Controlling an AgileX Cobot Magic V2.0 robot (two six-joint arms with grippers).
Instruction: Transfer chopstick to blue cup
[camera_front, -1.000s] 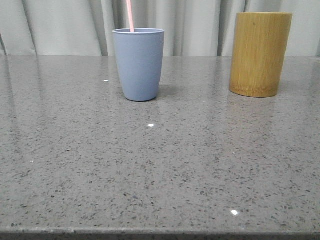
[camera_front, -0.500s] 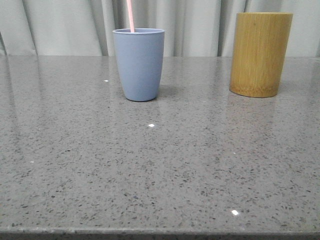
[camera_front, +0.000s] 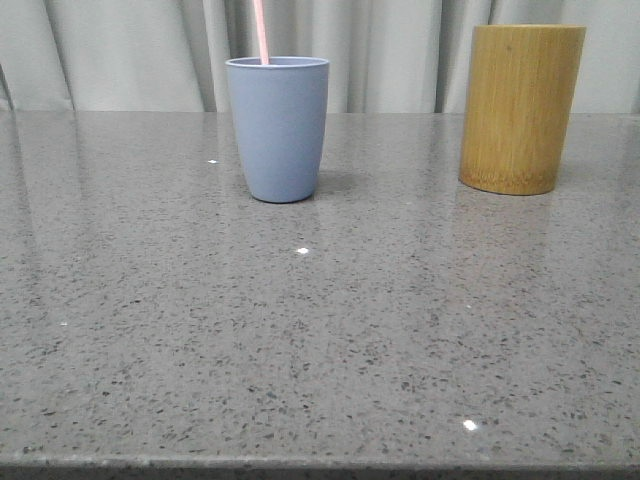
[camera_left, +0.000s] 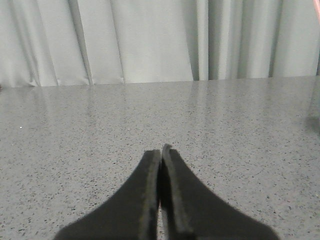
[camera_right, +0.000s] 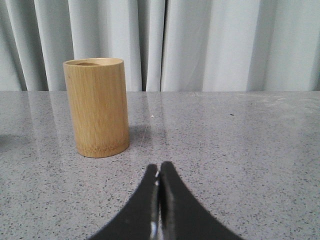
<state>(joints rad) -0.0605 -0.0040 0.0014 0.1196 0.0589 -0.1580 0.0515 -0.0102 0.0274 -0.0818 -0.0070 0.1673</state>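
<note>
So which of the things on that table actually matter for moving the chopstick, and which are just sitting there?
Part of the job:
- chopstick, its pink upper end standing up out of the cup
- blue cup, upright on the table

Just there:
- bamboo holder, upright, off to the right of the cup
- grey speckled table
- pale curtain behind

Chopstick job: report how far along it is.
Done, by the look of it: the chopstick stands in the blue cup, its pink upper end rising above the rim. The bamboo holder stands apart to the right, nothing sticking out of it. In hand: nothing; the left gripper and right gripper are both shut and empty, low over the table. Nothing visibly remains.
</note>
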